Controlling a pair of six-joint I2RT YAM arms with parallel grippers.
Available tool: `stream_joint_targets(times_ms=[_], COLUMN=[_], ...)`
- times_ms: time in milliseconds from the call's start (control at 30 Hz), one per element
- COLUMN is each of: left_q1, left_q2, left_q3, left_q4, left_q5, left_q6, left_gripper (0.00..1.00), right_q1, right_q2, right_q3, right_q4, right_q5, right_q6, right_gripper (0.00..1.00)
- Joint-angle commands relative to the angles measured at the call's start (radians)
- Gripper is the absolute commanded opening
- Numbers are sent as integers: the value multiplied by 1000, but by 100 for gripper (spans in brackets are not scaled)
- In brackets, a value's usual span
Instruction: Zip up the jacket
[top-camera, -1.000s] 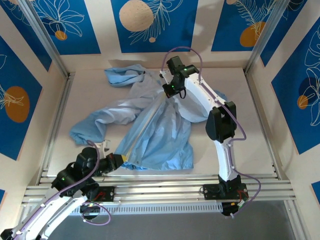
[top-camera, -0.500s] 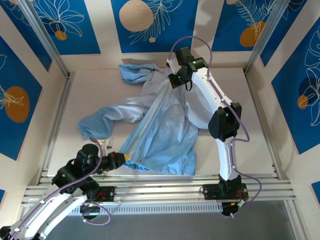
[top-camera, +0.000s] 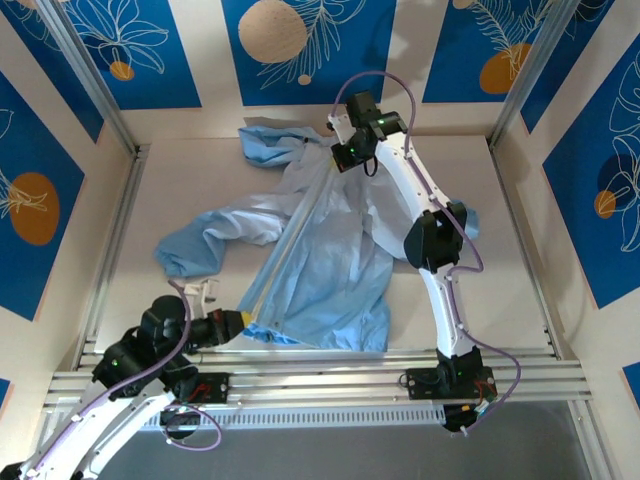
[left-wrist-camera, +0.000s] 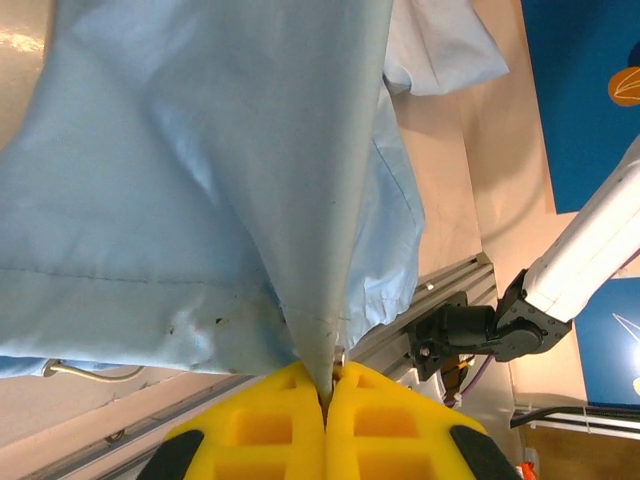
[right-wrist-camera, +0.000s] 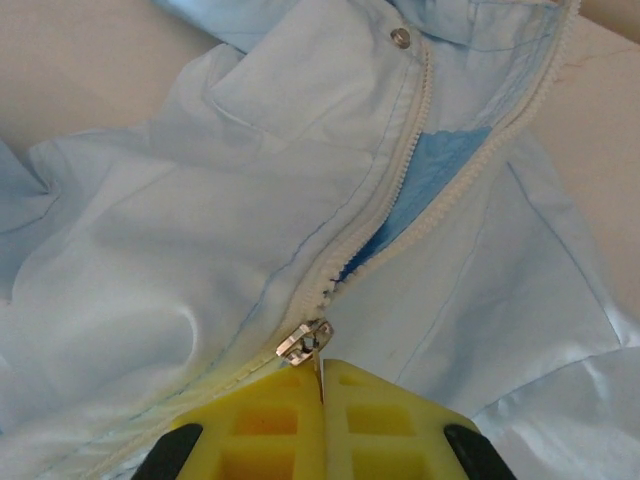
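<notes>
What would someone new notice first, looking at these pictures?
A big light-blue jacket sprawls across the table, pulled taut along its front. The left gripper pinches the hem at the near edge. The right gripper, at the far end, is shut on the zipper pull, with the teeth beyond it gaping open.

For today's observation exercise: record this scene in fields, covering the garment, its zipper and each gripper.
garment: large light-blue thin fabric jacket, spread on the table
zipper: teeth joined on the near side of the small metal slider, parted beyond it toward the collar
left gripper: shut on the jacket's bottom hem
right gripper: shut on the slider's pull tab
task: not fully zipped
</notes>
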Motion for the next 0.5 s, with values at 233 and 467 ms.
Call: stream_joint_targets(times_ms=[233,467], left_q1=[-5,-5], left_q2=[-65,22], left_q3=[65,69], left_q4=[-206,-105], left_q5=[16,-90], left_q6=[2,51], left_gripper=[0,22], right_q1=[-78,-60], right_q2=[47,46], right_q3=[49,15], right_q4=[128,137], right_q5=[-8,-27], right_q6=[42,30], right_gripper=[0,0])
